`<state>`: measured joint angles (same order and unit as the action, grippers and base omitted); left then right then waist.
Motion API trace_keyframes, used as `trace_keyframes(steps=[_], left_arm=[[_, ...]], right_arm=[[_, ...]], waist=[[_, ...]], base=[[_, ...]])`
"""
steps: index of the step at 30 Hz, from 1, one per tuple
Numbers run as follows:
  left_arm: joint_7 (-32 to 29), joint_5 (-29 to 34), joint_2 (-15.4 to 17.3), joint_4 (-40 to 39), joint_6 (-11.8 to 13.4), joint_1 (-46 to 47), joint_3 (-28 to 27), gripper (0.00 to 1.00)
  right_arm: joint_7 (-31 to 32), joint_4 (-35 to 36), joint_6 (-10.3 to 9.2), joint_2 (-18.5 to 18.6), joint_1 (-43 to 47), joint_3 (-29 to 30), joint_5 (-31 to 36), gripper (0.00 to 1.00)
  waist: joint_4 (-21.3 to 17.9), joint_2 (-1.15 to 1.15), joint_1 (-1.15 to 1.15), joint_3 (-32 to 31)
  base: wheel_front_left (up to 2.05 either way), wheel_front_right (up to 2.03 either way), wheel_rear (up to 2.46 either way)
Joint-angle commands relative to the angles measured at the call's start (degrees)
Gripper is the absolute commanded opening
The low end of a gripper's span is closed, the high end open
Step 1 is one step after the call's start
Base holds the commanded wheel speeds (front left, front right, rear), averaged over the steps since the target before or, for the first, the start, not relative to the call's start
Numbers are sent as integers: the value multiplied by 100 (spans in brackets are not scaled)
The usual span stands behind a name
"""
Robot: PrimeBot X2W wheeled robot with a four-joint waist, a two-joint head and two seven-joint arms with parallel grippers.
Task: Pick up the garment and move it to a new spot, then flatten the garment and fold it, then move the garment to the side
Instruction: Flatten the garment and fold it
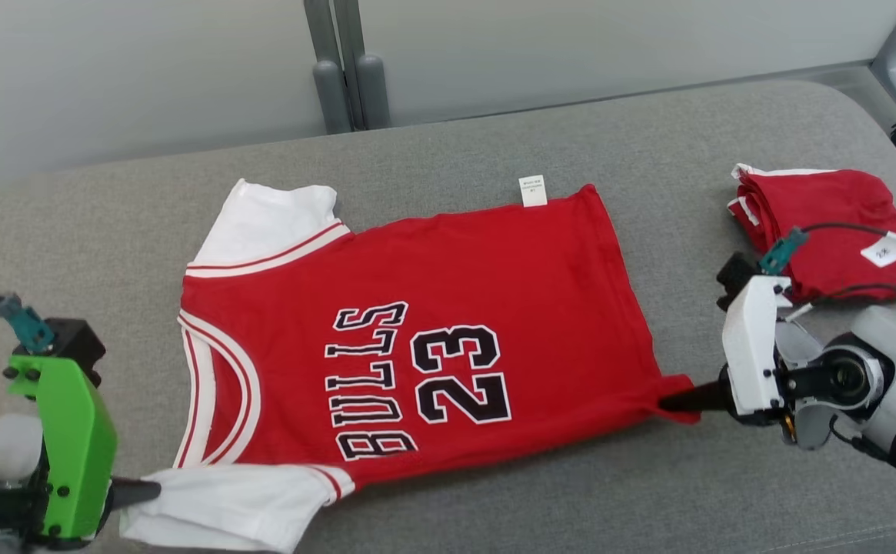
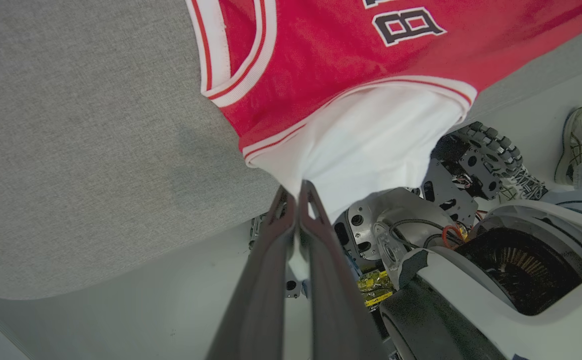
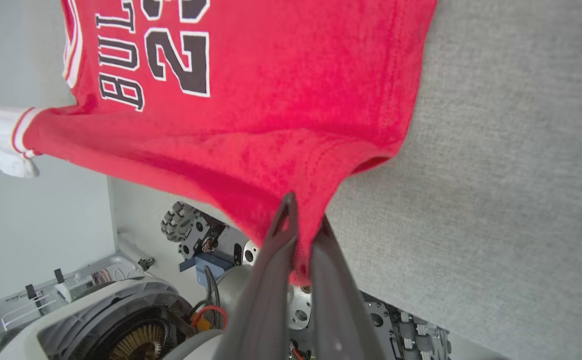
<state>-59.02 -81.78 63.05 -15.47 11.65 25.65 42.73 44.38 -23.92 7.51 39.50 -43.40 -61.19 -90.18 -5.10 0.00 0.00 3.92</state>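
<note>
The garment (image 1: 432, 308) is a red BULLS 23 shirt with white sleeves, spread on the grey table (image 1: 109, 215) with its collar to the left. My left gripper (image 1: 144, 490) is shut on the near white sleeve (image 2: 365, 150), pinched at its edge between the two dark fingers (image 2: 320, 235). My right gripper (image 1: 674, 402) is shut on the near red hem corner (image 3: 295, 210) at the shirt's right. The near edge of the garment (image 3: 251, 115) is lifted and the rest still lies on the table.
A second red garment (image 1: 824, 223), folded, lies at the table's right with a white tag. The robot's base and wheels (image 2: 475, 150) sit below the table's front edge. A person's shoe (image 2: 578, 140) stands on the floor beside it. Grey posts (image 1: 348, 69) rise behind the table.
</note>
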Motion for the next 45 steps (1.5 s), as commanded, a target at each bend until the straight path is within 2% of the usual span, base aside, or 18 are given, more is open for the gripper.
trace_keyframes(steps=[1,7,12,16,17,18,19,20,21,26,29,31,32,35,38,45], left_arm=[[-89,26,-144,162,-32,220,-27,0],[-442,234,-951,1255,-102,1094,93,0],[-479,198,-1487,2128,-164,1546,84,0],[-353,233,-1748,2665,-259,1755,27,1],[-307,237,-1813,2792,-307,1798,19,38],[-263,261,-1858,2902,-344,1853,1,78],[-232,271,-1889,2994,-378,1882,1,100],[-193,262,-1936,3107,-406,1902,-13,100],[-138,276,-1967,3191,-415,1909,-29,100],[299,264,-2117,3513,-628,1903,-198,100],[869,568,-2107,3536,-949,1860,-253,100],[1452,879,-2064,3514,-1109,1818,-297,100],[1787,1091,-2063,3483,-1210,1767,-283,100],[2705,1487,-2103,3397,-1279,1562,-344,100],[3688,1811,-2135,3189,-1162,1250,-498,100],[5548,2459,-2199,2523,-480,172,-686,100]], right_arm=[[41,-84,-4,-47,-161,53,-28,0],[117,-522,-4,-336,-660,188,-32,0],[196,-966,-4,-663,-947,198,-31,0],[226,-1272,-4,-917,-1129,207,-41,0],[224,-1334,-3,-980,-1165,212,-50,0],[203,-1387,-3,-1041,-1205,226,-48,22],[165,-1414,-3,-1084,-1233,246,-50,46],[138,-1461,-3,-1113,-1239,256,-52,94],[104,-1502,-3,-1128,-1239,260,-44,100],[-244,-1555,-2,-1218,-1184,432,-102,100],[-748,-1295,-2,-1126,-1022,631,-86,100],[-1252,-1036,-2,-1017,-915,776,27,100],[-1722,-914,-2,-913,-860,877,200,100],[-2744,-510,-2,-834,-495,1053,435,100],[-3712,-120,-2,-657,-102,1199,695,100],[-5517,181,-2,-381,861,1424,1302,100]], waist=[[10,0,0,266],[25,0,0,629],[-17,0,0,834],[-39,0,0,921],[-42,0,0,933],[-42,0,0,940],[-41,0,0,940],[-33,0,0,927],[-27,0,0,907],[29,0,0,688],[87,0,0,519],[127,0,0,427],[160,0,0,376],[230,0,0,227],[274,0,0,82],[409,0,0,-145]], base=[[0,0,0],[0,0,0],[0,0,0],[0,0,0],[0,0,0],[0,0,0],[0,0,0],[0,0,0],[0,0,0],[0,0,0],[0,0,0],[0,0,0],[0,0,0],[0,0,0],[0,0,0],[0,0,0]])
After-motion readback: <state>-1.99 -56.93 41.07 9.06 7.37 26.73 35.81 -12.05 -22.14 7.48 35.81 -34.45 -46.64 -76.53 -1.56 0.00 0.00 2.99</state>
